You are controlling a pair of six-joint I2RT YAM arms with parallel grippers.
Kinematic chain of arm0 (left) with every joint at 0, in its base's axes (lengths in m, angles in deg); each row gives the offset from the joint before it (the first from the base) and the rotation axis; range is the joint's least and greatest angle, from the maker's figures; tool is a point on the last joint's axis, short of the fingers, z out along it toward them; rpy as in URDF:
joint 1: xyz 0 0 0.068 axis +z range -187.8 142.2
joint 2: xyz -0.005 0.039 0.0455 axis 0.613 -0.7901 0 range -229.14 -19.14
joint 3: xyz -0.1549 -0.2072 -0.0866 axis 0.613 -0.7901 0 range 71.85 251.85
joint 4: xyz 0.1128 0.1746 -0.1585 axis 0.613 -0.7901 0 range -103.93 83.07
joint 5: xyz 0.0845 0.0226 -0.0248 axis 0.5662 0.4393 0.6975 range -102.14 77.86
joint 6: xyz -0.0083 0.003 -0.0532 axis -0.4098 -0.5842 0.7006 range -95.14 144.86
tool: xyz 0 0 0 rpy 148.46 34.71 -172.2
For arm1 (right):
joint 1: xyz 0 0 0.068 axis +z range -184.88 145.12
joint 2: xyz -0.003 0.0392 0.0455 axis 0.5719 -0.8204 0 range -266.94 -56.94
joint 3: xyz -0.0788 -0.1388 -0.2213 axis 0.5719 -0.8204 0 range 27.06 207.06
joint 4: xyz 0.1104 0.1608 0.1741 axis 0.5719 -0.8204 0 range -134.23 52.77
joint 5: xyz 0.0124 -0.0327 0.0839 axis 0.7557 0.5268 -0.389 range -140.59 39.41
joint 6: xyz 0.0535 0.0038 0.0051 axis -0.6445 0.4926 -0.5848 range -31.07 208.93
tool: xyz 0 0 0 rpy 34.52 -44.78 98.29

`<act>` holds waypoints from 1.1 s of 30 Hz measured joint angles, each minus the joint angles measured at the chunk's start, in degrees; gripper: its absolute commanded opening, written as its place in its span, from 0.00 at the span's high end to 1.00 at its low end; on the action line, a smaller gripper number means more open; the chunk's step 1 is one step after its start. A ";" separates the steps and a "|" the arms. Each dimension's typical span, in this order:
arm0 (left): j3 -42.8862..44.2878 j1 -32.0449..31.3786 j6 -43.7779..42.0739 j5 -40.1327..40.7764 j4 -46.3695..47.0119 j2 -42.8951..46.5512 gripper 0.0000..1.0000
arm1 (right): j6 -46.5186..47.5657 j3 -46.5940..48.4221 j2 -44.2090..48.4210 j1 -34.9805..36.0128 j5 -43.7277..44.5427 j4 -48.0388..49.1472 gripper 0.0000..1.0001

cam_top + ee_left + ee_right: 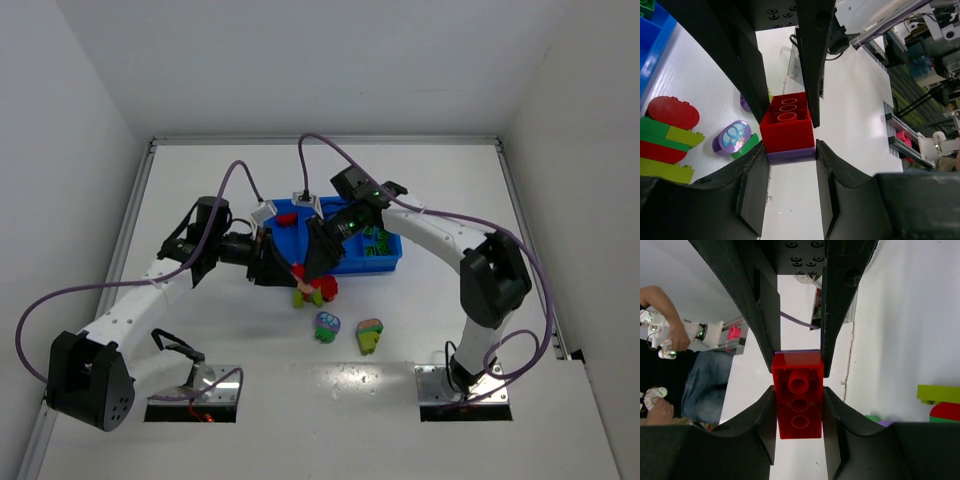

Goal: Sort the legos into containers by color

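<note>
A person (670, 375) in blue jeans and a black top is beyond the white table (450, 190).

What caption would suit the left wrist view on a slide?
Both arms' jaws clamp a red brick joined to a purple brick.

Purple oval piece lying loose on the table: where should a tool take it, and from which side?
Likely from above, closing on the flat sides of the green brick joined to the purple oval piece. The oval cap is rounded, so a grip could slide off; the brick offers straight, parallel faces.
</note>
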 measured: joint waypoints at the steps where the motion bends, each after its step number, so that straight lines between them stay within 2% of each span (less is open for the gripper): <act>1: 0.00 0.00 0.00 0.15 0.13 0.00 0.89 | 0.00 0.00 0.02 -0.17 -0.02 0.04 0.92; 6: -1.44 -0.07 0.04 1.90 2.69 1.86 0.91 | -0.59 -0.04 0.63 -3.10 -0.66 1.11 0.92; 12: -4.76 -0.22 0.57 2.05 2.03 4.85 0.91 | -1.25 -0.07 3.82 -13.81 -0.66 1.75 0.92; 15: -4.57 -0.22 0.76 4.04 1.92 4.68 0.91 | -1.42 -0.85 5.95 -16.92 -0.63 2.56 0.92; 18: -0.98 -0.28 0.13 10.34 0.20 1.68 0.91 | -2.69 -4.02 9.27 -19.08 -0.02 4.61 0.92; 24: 13.94 -0.66 -0.68 28.02 -1.07 -11.58 0.91 | -7.56 -12.24 17.57 -23.58 3.08 10.84 0.92; 28: 21.20 -3.23 -1.18 39.63 -0.81 -19.91 0.91 | -9.46 -14.12 21.64 -25.94 4.85 13.77 0.92; 31: 24.72 -5.44 -1.55 46.10 -0.90 -25.90 0.88 | -10.40 -14.47 23.63 -26.49 5.73 15.02 0.92; 33: 26.47 -6.84 -1.73 49.20 -1.09 -29.55 0.81 | -10.58 -14.64 24.59 -26.58 5.97 15.41 0.92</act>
